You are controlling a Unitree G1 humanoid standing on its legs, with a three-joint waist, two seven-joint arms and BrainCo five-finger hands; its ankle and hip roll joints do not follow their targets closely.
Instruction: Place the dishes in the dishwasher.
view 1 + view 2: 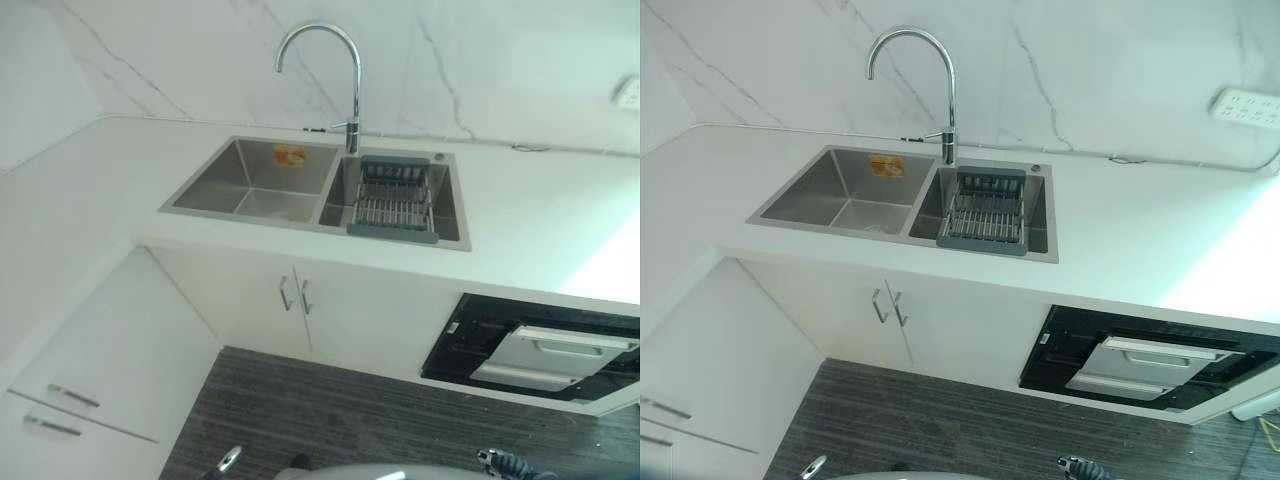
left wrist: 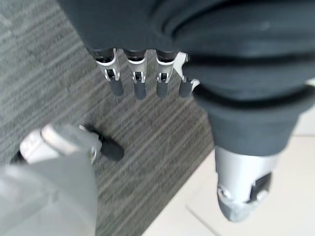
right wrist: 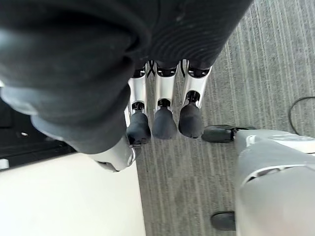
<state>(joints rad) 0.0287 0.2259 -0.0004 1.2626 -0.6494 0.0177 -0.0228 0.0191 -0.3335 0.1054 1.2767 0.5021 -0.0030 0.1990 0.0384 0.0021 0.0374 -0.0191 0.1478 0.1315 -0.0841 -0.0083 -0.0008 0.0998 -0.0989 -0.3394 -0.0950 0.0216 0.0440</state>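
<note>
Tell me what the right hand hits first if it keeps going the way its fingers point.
Probably the striped grey floor: the right hand hangs nearly closed, fingers aimed down at it, nothing between, though depth is unclear.

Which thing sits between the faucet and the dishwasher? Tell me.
The drying rack in the sink's right basin, then bare white countertop before the dishwasher, per the right eye view.

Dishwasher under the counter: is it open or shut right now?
Shut: the dishwasher front is flush with the cabinet, with a pale panel showing inside its dark frame.
</note>
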